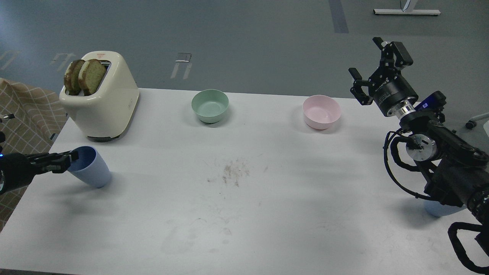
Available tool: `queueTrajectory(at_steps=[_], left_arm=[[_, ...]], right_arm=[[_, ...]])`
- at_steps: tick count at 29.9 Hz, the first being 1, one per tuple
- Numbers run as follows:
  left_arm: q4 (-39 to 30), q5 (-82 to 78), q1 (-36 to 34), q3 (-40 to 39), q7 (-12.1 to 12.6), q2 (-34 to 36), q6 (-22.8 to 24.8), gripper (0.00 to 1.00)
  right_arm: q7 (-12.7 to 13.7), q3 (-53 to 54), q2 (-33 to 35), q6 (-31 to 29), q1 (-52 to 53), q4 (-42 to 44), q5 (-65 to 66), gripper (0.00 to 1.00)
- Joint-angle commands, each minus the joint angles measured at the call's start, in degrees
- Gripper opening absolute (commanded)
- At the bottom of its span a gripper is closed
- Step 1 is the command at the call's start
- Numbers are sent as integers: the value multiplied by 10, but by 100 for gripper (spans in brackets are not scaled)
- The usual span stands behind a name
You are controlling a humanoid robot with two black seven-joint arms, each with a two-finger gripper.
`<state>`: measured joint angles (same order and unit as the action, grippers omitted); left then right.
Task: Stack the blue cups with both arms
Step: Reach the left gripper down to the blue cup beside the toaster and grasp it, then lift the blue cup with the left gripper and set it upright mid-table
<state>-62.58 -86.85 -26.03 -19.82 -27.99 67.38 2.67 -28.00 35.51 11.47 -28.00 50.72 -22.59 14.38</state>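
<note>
Reaching in from the left edge, the left gripper (72, 157) is clamped on the rim of a medium-blue matte plastic tumbler (91, 168), which tilts on the white desk (244, 214) before a cream toaster (105, 103). Raised off the far right side, the right gripper (368, 63) has fingers apart, empty. A paler blue tumbler (439, 210) sits mostly hidden behind that arm.

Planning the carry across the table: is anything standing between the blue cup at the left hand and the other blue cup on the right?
Nothing visible does. Between the blue cup at the left hand and the paler blue cup, half hidden under the right arm, the table shows only smudges. Toaster and bowls sit farther back.
</note>
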Motion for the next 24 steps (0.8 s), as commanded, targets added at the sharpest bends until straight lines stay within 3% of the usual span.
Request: queueTrajectory(at_steps=[1,5,14,19,24], left_arm=[[-4,-29,-12,-1,0,5,-2,0],[-18,-46,-17,-6,0,7,-9,0],[-93,-93,-143,-4,0,15,-1,0],[-112,-119,-239,-3,0,-53,85,0],[-111,-148,-282,0,0,-141,121,0]], right_arm=[[0,1,1,0,1,0,-1,100],[0,1,4,0,3,-1,-1,100],[0,-4,32,0,72,-18,1,100],[0,-34,32,0,140,-12,0,100],[0,-84,29,0,200,-10,-1,100]])
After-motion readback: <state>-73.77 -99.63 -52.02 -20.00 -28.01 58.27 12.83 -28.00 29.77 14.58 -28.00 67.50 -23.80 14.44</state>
